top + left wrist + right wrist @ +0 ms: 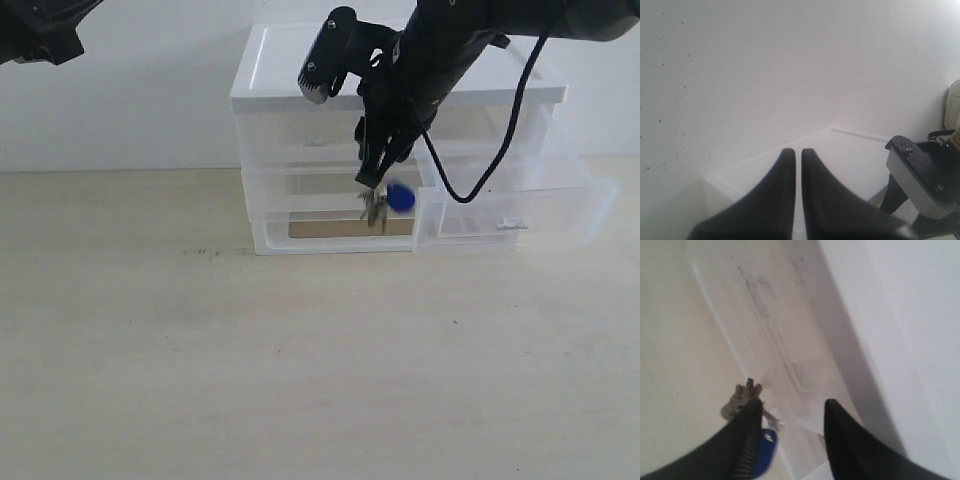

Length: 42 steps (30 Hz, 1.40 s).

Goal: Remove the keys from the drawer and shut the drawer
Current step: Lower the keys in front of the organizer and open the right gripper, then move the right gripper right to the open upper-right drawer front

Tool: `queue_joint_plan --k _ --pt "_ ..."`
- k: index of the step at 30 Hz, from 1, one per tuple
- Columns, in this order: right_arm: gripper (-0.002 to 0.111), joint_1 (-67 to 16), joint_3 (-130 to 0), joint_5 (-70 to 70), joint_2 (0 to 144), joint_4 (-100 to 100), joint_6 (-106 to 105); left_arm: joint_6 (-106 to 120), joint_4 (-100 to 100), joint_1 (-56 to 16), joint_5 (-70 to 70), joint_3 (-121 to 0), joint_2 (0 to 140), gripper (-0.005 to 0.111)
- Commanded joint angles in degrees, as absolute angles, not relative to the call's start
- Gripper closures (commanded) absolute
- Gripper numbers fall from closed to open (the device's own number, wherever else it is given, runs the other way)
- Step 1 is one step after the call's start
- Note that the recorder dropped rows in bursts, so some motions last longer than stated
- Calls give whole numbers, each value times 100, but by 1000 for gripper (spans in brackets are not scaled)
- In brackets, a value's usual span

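Already the keys [380,205] are out of the open drawer [520,215], dangling beside one finger of the right gripper [369,178], whose fingers stand apart. Barely caught, they could drop against the organizer [300,90]. The left gripper [796,152] is closed and empty.

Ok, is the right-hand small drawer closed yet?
No, the drawer stands pulled well out of the organizer, its front wall far forward of the frame.

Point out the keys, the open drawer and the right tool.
keys [375,211], exterior view, metal bunch
drawer [540,206], exterior view, front panel
right tool [368,180], exterior view, between its fingertips
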<state>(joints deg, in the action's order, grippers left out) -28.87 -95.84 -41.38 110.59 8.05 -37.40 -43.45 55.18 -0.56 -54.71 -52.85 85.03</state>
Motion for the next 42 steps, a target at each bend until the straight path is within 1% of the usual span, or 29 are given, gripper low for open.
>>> queue_joint_plan --k 1,7,9,11,13,14,15,20,22,27,29,34,38,40,42 --pt "53 -2855 -9599 -3809 10993 983 -3600 -4326 5437 -48 -5561 -5259 8456 102" --pt "53 -2855 -9599 -3793 10980 983 -3317 -4326 5447 -48 -5561 -5259 8456 102" --pt "56 -2855 -9599 -3852 10919 983 -3104 -4326 5447 -48 -5561 -5259 8456 102" --pt "68 -2855 -9599 -3956 10825 983 -2897 -4326 5458 -48 -5572 -5259 8456 102" --pt "85 -2855 -9599 -4068 10686 983 -2716 -4326 5458 -48 -5585 -5259 8456 102" --pt "98 -2855 -9599 -4194 10588 983 -2644 -4326 5458 -48 -5585 -5259 8456 102" --pt "108 -2855 -9599 -4277 10515 972 -2617 -4326 5458 -48 -5585 -5259 8456 102" --pt "109 -2855 -9574 -4805 10037 982 -1972 -4326 5458 -48 -5585 -5259 8456 102" --pt "109 -2855 -9339 -4695 9761 995 -1639 -4326 5458 -48 -5585 -5259 8456 102" --pt "109 -2855 -8207 -3705 8935 1021 -1186 -4326 5458 -48 -5595 -5259 8456 102" --pt "109 -2855 -7545 -3258 8512 1131 -907 -4326 5458 -48 -5595 -5259 8456 102" --pt "109 -2855 -5604 -1272 7495 1758 339 -4342 5458 -48 -5595 -5259 8456 102" --pt "109 -2855 -4311 79 7030 1770 632 -4343 5458 -48 -5608 -5259 8456 102" --pt "109 -2719 -3867 563 6982 1658 632 -4368 5484 -48 -5608 -5259 8456 102" --pt "109 -2377 -3465 1020 6982 1279 524 -4383 5498 -48 -5608 -5259 8456 102"
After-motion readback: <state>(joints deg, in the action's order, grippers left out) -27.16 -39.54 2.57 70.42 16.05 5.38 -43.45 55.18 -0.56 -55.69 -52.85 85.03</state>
